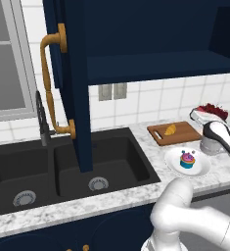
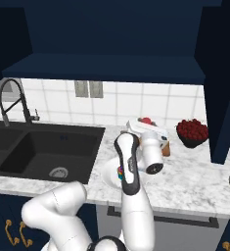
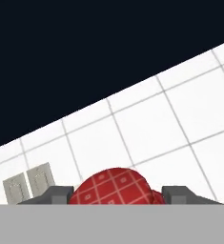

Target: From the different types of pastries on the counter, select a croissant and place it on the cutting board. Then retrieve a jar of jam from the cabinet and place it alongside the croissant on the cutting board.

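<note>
My gripper (image 3: 117, 198) is shut on the jar of jam (image 3: 113, 188), a red jar with a diamond pattern that sits between the two fingertips. The hand (image 2: 145, 125) holds the jar (image 2: 145, 119) low over the counter (image 1: 150, 193), by the right end of the cutting board (image 1: 182, 135). The golden croissant (image 1: 170, 130) lies on that brown board. In front of the board, the cupcake (image 1: 187, 160) stands on a round white plate (image 1: 172, 164). The navy cabinet is open, its door (image 1: 72, 73) swung out and its shelf (image 1: 160, 66) bare.
The cabinet door with its brass handle (image 1: 48, 83) hangs out over the black sink (image 1: 62, 171) and faucet (image 1: 42, 122). A dark bowl of red berries (image 2: 192, 131) stands on the counter just right of the hand. White tiled wall (image 3: 147, 124) lies behind.
</note>
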